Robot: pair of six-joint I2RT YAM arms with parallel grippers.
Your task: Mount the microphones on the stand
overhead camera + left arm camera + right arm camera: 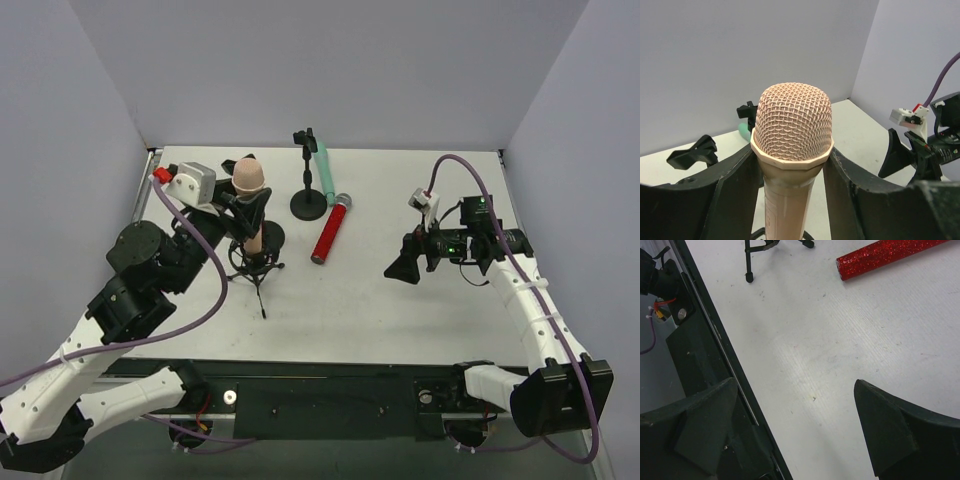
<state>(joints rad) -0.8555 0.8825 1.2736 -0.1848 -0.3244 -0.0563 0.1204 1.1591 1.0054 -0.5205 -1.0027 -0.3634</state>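
Top view: my left fingers (pixel 232 204) are gripping the peach-pink microphone (pixel 249 178) upright over the tripod stand (pixel 256 268); the red microphone (pixel 329 232) is lying on the surface (pixel 380 320). Left wrist: I'm clamping it just below its head. Right wrist: my right fingers (pixel 700 415) are hanging wide open, empty.

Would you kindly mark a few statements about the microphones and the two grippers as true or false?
1. The left gripper grips the pink microphone just below its head. True.
2. The red microphone is clipped into a stand. False: it lies flat on the table.
3. The right gripper is open and empty. True.
4. The green microphone lies beside the right gripper. False: it is at the far side of the table, by the round-based stand.
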